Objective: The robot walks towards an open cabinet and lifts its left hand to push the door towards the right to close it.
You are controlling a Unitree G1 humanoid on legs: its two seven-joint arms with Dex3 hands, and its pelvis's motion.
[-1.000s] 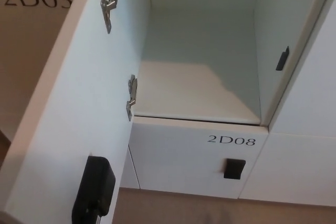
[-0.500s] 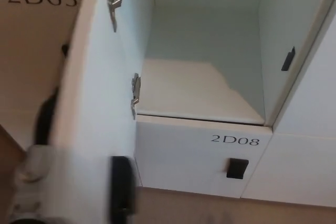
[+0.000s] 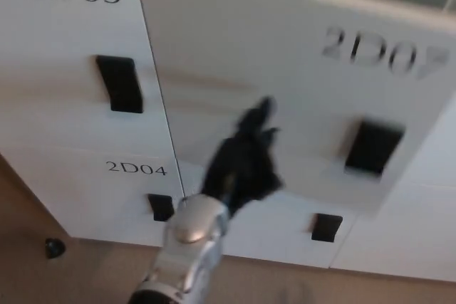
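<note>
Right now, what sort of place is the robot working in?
Most likely a locker or storage room. A bank of white numbered locker doors fills the view: the white door marked 2D03, the smaller one marked 2D04 and the swinging door marked 2D07, each with a black protruding handle.

Black left hand [image 3: 244, 164], silver wrist [image 3: 191, 224]

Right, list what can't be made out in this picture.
- Head view: the cabinet door is motion-blurred, so its label reads only roughly as 2D07.
- The left hand is blurred; whether it touches the door is unclear.
- The door hides the compartment behind it.
- The handle is smeared, its shape unclear.
- The right hand is out of frame.
</note>
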